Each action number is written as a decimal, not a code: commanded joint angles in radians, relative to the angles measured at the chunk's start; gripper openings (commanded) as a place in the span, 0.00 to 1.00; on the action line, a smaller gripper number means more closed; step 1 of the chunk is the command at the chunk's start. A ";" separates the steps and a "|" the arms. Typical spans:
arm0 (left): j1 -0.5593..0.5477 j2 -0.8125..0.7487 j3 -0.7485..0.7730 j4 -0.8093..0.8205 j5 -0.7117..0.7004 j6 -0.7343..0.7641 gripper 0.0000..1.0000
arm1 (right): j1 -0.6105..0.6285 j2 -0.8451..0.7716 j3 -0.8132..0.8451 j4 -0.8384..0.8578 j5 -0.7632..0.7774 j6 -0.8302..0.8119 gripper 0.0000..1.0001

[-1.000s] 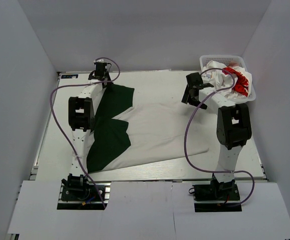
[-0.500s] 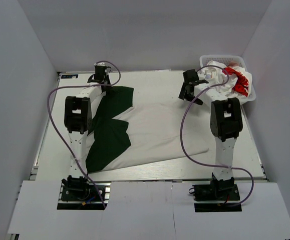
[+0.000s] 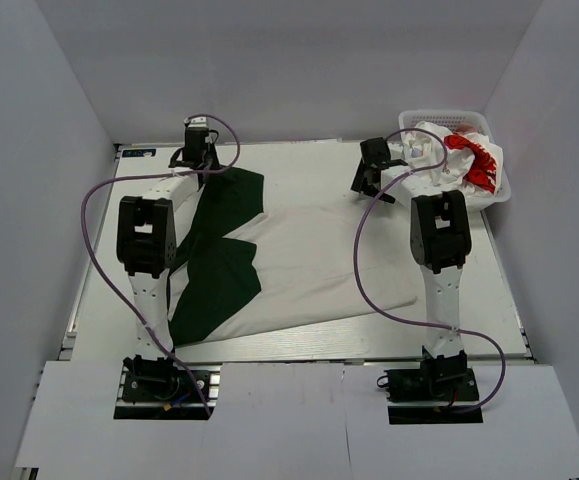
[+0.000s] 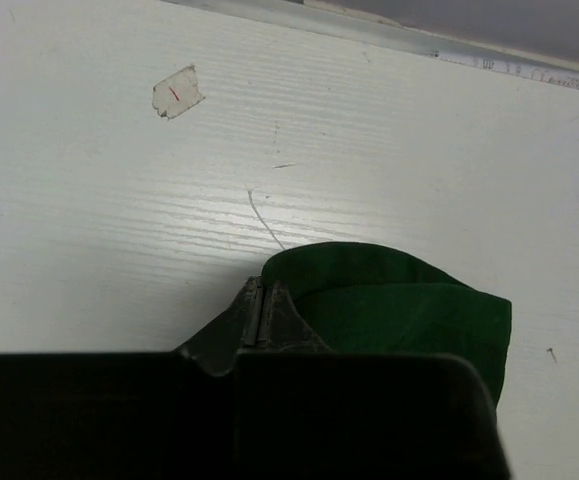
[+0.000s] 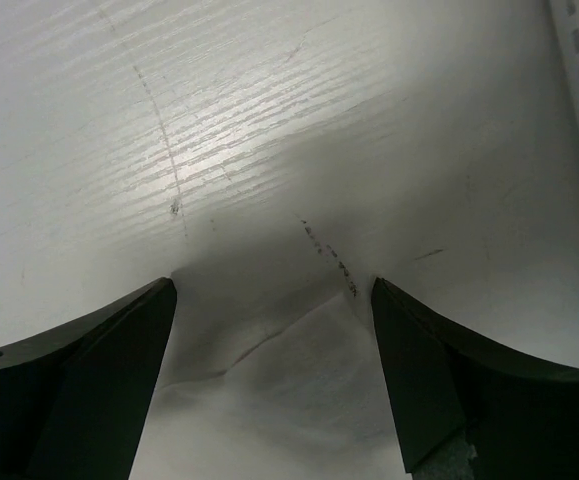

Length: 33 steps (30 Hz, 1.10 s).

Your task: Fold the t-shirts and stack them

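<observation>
Lying spread across the middle of the desk (image 3: 299, 165), the white t-shirt with dark green sleeves (image 3: 319, 265) leaves a bare strip along the far edge and open room at the left and right edges. The left end effector (image 4: 264, 312), near the far left corner, is pressed together on the edge of a green sleeve. The right end effector (image 5: 272, 300) stands spread wide over the shirt's white far right corner. Just beside it, the white lattice basket (image 3: 439, 114) fills the far right corner, with the second t-shirt (image 3: 469, 160), white with red print, heaped inside.
</observation>
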 commanded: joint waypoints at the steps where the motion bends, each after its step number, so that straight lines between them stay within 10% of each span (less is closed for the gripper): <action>1: -0.008 -0.086 -0.033 0.028 0.006 0.026 0.00 | -0.007 0.024 0.002 0.012 -0.035 0.007 0.82; 11: -0.017 -0.207 -0.142 0.060 -0.072 0.046 0.00 | -0.004 -0.094 -0.151 0.041 -0.002 0.031 0.46; 14: -0.017 -0.230 -0.168 0.060 -0.084 0.056 0.00 | -0.002 -0.116 -0.185 0.058 -0.002 0.028 0.22; 15: -0.017 -0.247 -0.184 0.060 -0.093 0.056 0.00 | 0.001 -0.120 -0.187 0.057 -0.015 -0.002 0.00; 33: -0.055 -0.682 -0.575 0.003 -0.096 -0.136 0.00 | 0.033 -0.493 -0.518 0.287 -0.026 -0.105 0.00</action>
